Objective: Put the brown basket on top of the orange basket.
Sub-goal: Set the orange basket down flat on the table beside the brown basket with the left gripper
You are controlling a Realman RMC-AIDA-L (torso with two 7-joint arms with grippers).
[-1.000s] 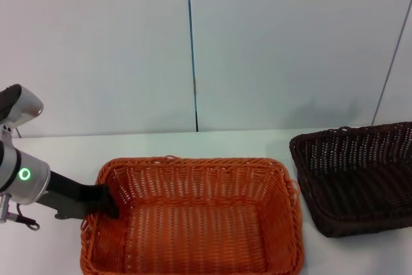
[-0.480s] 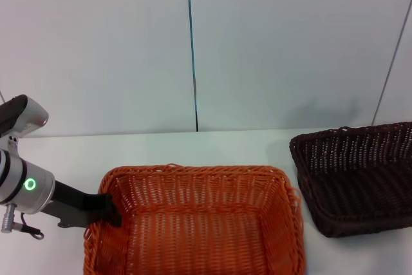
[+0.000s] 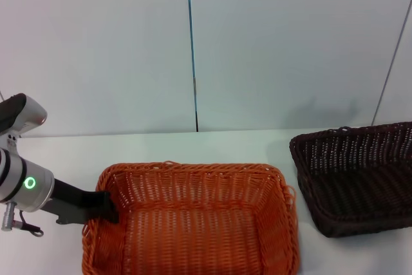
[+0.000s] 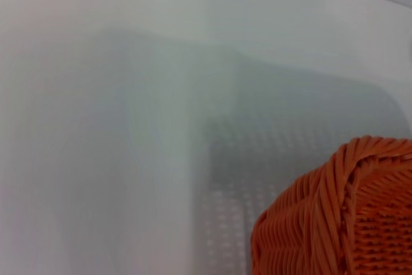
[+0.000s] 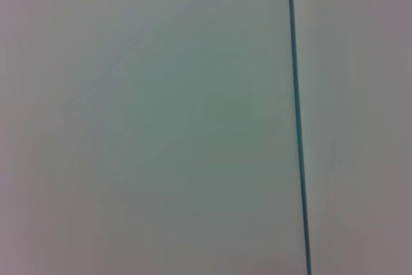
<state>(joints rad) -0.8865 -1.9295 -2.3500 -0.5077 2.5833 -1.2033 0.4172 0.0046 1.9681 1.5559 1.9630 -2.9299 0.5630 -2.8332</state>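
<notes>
Gripping, it seems, the orange basket [image 3: 193, 220] at its left rim, the left gripper [image 3: 106, 205] has jaws partly hidden; the brown basket [image 3: 357, 181] sits apart, right of it.

The orange basket [image 3: 193, 220] is sitting open-topped at the near middle of the white table [image 3: 212, 143], nothing lying inside it. The left gripper [image 3: 106, 205] is occupying its left rim. The brown basket [image 3: 355, 178] is standing apart on the right, a strip of bare table lying between the two. Behind both, bare table is running to the wall [image 3: 290, 43].
</notes>
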